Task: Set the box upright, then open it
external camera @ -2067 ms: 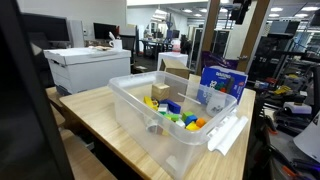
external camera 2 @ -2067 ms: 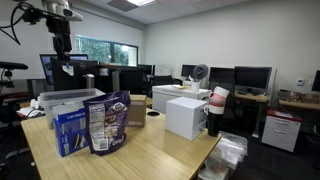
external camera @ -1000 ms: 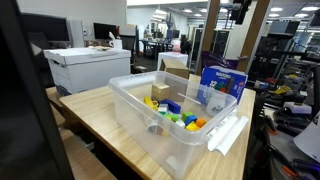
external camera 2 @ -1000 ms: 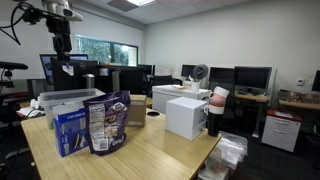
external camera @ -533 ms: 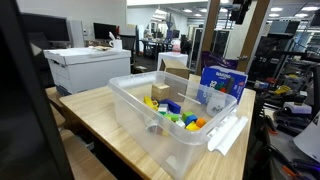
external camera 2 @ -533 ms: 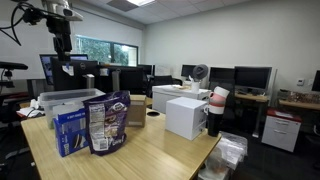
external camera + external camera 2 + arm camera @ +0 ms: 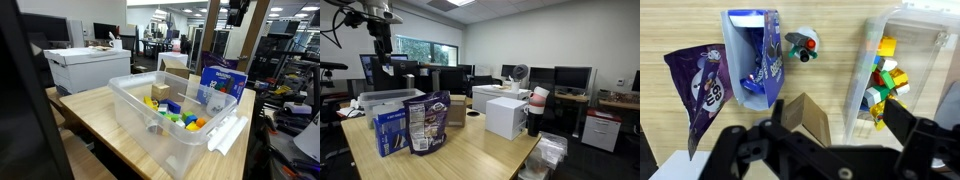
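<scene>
In the wrist view the blurred gripper point(image 7: 830, 128) hides the lower part of the box point(image 7: 806, 112), the picture's right edge cuts off the clear bin point(image 7: 940, 30), and in an exterior view the snack bag point(image 7: 428, 122) hides part of that box.

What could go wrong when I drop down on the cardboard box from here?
1. In the wrist view the cardboard box sits close beside the clear bin, so the open jaws of the gripper may snag the bin wall.
2. The blue package and the purple snack bag stand upright nearby; tipping the box could topple them.
</scene>
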### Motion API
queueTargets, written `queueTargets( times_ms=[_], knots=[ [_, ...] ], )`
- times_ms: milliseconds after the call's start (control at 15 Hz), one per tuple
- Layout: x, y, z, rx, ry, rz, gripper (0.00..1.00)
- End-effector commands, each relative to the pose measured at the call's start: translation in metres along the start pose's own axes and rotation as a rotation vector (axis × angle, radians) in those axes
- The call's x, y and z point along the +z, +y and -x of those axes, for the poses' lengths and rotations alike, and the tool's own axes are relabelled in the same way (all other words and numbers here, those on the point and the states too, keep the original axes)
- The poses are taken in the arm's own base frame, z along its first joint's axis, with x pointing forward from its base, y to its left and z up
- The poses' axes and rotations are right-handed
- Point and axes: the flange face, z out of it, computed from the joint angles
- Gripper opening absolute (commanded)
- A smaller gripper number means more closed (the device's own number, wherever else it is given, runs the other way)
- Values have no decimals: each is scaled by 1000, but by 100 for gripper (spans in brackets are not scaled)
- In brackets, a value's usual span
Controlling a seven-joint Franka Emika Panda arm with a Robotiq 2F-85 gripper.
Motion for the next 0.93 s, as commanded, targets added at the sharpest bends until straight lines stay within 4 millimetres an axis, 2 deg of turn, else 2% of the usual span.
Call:
queueTargets(
  times_ms=[0, 533, 867],
  knots=[
    [11, -7, -3, -4, 35, 11, 100],
    [29, -7, -8, -11, 66, 53, 100],
    [43, -10, -16, 46, 140, 109, 100]
  ],
)
